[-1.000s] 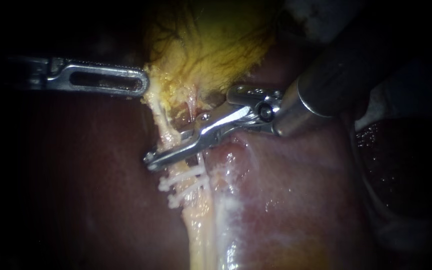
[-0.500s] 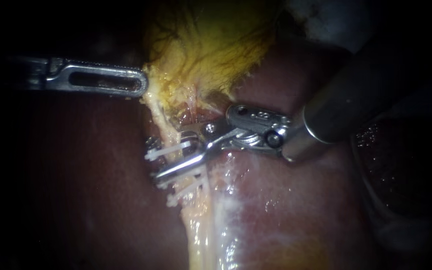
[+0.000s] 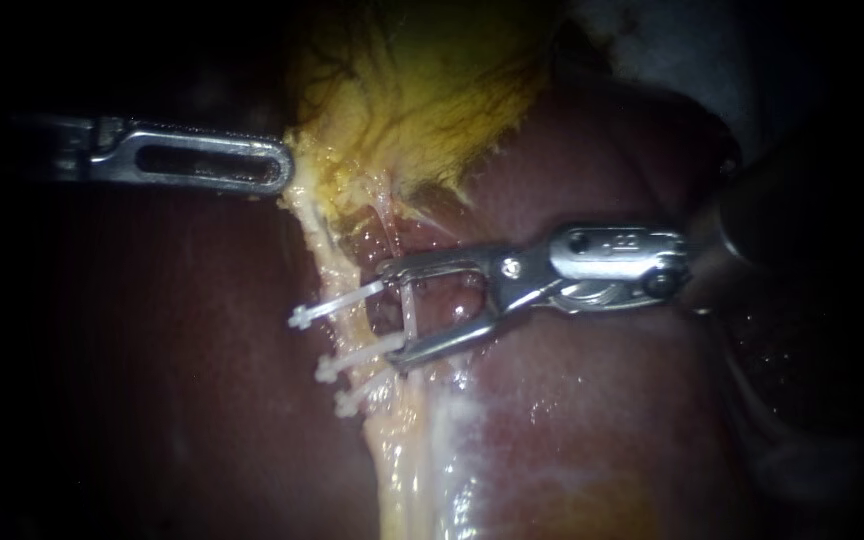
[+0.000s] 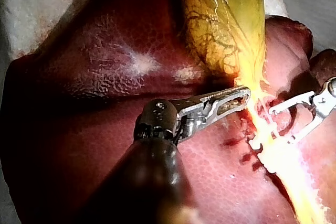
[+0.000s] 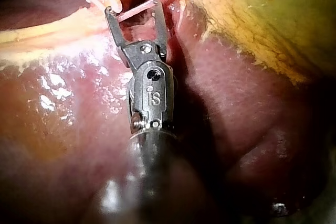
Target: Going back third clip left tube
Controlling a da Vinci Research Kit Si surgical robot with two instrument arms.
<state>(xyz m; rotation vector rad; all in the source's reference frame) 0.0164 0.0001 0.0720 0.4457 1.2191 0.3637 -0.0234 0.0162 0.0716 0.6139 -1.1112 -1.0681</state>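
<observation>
All around you is dark red liver (image 3: 572,400), wet and shiny, with the yellow gallbladder (image 3: 422,90) on the far side. Your left instrument (image 3: 280,170) comes in from the left, and its jaws are pinched on the gallbladder's edge. I think it pulls there to keep the left tube (image 3: 320,245) stretched and easy to see. That tube runs from the gallbladder toward you, and three white clips (image 3: 352,355) sit across it, one after another. Your right instrument (image 3: 392,315) is just right of the clips. Its jaws stand wide apart and hold nothing. A thin pale strand (image 3: 409,312) runs between them, but they do not squeeze it. The only bag here is the gallbladder, and what is inside it does not show.
</observation>
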